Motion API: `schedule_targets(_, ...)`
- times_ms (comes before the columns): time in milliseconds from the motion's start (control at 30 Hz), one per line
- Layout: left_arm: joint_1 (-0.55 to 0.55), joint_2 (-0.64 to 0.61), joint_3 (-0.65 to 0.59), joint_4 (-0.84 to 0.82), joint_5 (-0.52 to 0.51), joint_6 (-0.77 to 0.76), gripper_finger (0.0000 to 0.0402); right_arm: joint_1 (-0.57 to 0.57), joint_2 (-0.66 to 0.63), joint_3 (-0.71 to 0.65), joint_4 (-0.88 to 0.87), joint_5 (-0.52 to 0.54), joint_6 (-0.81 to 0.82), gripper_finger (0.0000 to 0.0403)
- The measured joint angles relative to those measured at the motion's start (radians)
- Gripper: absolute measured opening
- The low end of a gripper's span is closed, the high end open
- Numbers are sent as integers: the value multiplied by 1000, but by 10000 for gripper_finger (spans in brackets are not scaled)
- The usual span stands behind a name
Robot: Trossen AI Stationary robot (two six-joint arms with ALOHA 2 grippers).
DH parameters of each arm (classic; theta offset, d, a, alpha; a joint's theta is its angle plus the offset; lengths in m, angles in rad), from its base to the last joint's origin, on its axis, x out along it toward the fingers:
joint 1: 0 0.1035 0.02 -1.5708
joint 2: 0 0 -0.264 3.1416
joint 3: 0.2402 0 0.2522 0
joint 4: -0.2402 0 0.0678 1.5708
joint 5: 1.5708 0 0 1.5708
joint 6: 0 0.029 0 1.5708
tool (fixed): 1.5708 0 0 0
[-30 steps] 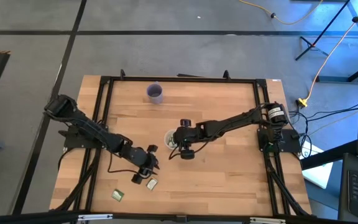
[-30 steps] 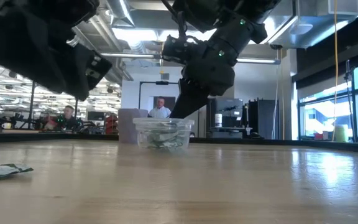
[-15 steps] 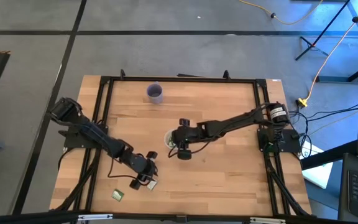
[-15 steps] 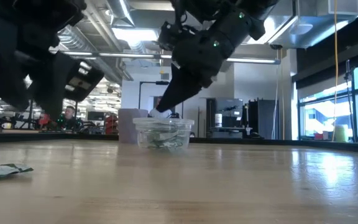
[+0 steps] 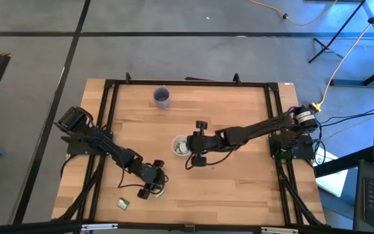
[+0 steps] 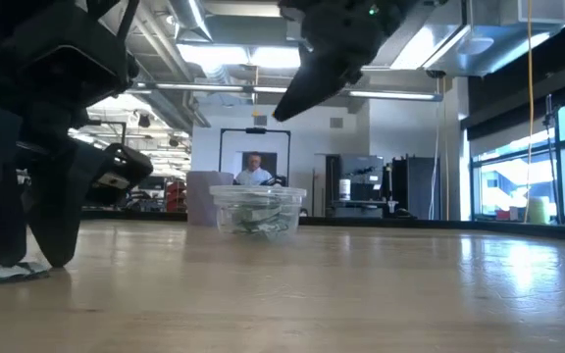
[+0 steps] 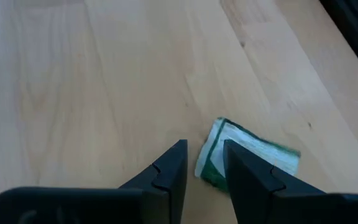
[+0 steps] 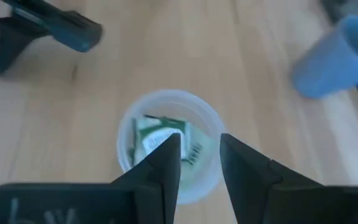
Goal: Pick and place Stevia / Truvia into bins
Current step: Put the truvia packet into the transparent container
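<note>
A green-and-white Stevia sachet [image 7: 253, 152] lies flat on the wooden table near its front edge. My left gripper [image 7: 204, 158] is open and low over it [image 5: 153, 190], slanting down, with the sachet's green-edged end [image 7: 207, 171] in the gap between the fingers. Another sachet [image 5: 123, 203] lies nearer the front left. The clear plastic cup [image 5: 181, 145] stands mid-table with sachets [image 8: 160, 137] inside. My right gripper [image 8: 199, 146] hangs open above the cup [image 6: 258, 211], clear of it. My left gripper's fingertips [image 6: 57, 257] reach down to the tabletop at the sachet's end [image 7: 207, 171], slanting down from the table's far left. One finger [image 7: 241, 177] stands in front of part of the sachet. Whether either finger touches it, I cannot tell.
A purple cup [image 5: 162, 97] stands near the table's far edge, left of centre. A black frame [image 5: 109, 117] runs round the tabletop. Bare wood lies right of the clear cup. People and equipment show in the room behind the table [image 6: 253, 172].
My left gripper has sunk and gone toward the near edge, coming down at the sachet, which it now partly covers in the high view. My right gripper has risen out of the clear cup. The cup has stayed put.
</note>
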Motion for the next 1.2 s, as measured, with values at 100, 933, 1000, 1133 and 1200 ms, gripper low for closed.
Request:
schedule_targets(100,-13,10,2,-5,-11,3,94,11,-18,0,-53,53,25,116)
schedule_targets(933,-47,-20,-5,-75,-53,-10,3,13,-23,0,-207,114,77,116)
schedule_targets(1000,-41,-49,-10,-90,-43,-10,3,13,-32,0,-249,115,98,116)
schedule_targets(1133,-18,-134,-11,-101,-50,-8,1,21,-80,-71,-212,115,121,116)
schedule_targets(1200,-1,-186,-8,-89,-71,-8,1,21,-128,-147,-139,111,123,116)
